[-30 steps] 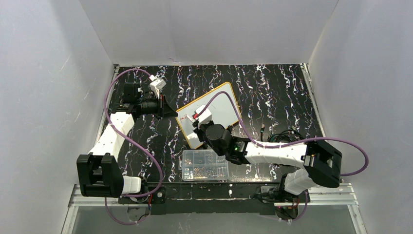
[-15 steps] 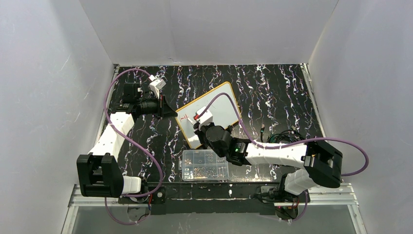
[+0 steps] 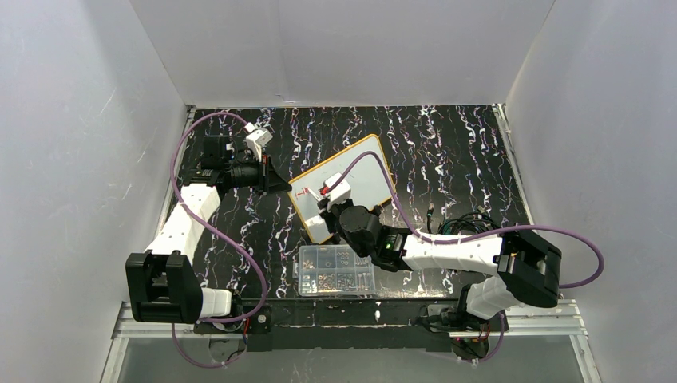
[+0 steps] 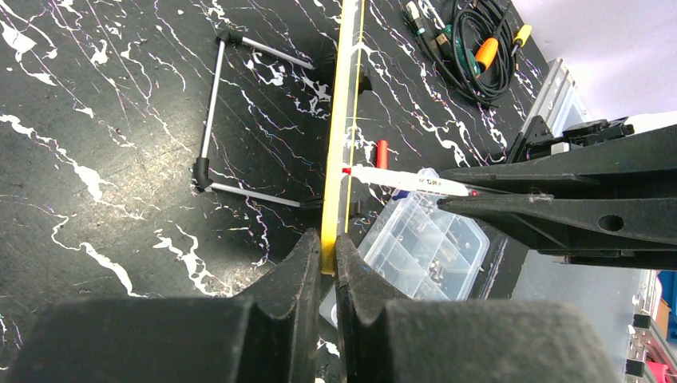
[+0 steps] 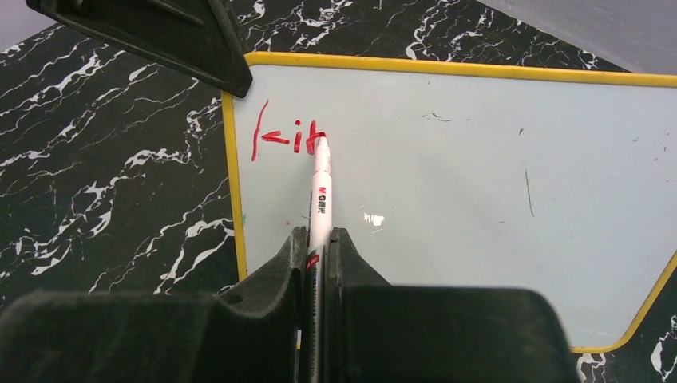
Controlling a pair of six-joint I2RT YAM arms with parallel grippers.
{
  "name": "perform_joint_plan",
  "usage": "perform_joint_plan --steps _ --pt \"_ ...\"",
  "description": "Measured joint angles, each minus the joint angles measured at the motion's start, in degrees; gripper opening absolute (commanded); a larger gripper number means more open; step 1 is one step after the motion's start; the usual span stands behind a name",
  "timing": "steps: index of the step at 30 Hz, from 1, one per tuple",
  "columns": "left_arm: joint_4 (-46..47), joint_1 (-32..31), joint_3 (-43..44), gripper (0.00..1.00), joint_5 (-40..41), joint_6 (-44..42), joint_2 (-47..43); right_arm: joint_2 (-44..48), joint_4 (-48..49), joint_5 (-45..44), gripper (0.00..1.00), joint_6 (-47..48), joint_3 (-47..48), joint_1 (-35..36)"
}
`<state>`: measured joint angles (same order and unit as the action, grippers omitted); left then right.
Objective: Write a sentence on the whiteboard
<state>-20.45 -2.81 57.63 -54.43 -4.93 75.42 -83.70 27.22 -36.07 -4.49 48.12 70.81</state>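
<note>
Nearest the arm bases sits a clear plastic compartment box of small parts, just beside the right wrist, where it crowds that arm's near side. Past it, the right gripper is clenched on a slim white marker with a red tip. The tip touches the small white rectangular whiteboard with a yellow rim, which stands askew mid-tabletop. The red handwritten sentence is only a few letters, roughly "kit", near one corner.

The board looks light, thin, stiff and slick, and would likely skid under pen pressure, so its rim is the place to hold. The left gripper is clamped on that yellow edge. A thin wire frame is fixed to the board's back, and a small red cap lies near the board. Coiled cables lie farther right on the black marbled tabletop.
</note>
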Motion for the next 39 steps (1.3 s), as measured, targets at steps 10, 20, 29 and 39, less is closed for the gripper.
perform_joint_plan --steps 10,20,29,39 --pt "0.0 0.0 0.0 0.00 0.0 0.0 0.0 -0.1 0.5 -1.1 0.01 0.4 0.0 0.0" --pt "0.0 0.0 0.0 0.00 0.0 0.0 0.0 -0.3 0.8 -1.5 0.01 0.2 0.0 0.0" --pt "-0.1 0.0 0.0 0.00 0.3 -0.1 0.0 -0.2 0.4 -1.5 0.01 -1.4 -1.3 0.1" --pt "-0.2 0.0 0.0 0.00 0.5 -0.2 0.0 0.3 -0.1 -1.5 0.01 -2.4 -2.1 0.2"
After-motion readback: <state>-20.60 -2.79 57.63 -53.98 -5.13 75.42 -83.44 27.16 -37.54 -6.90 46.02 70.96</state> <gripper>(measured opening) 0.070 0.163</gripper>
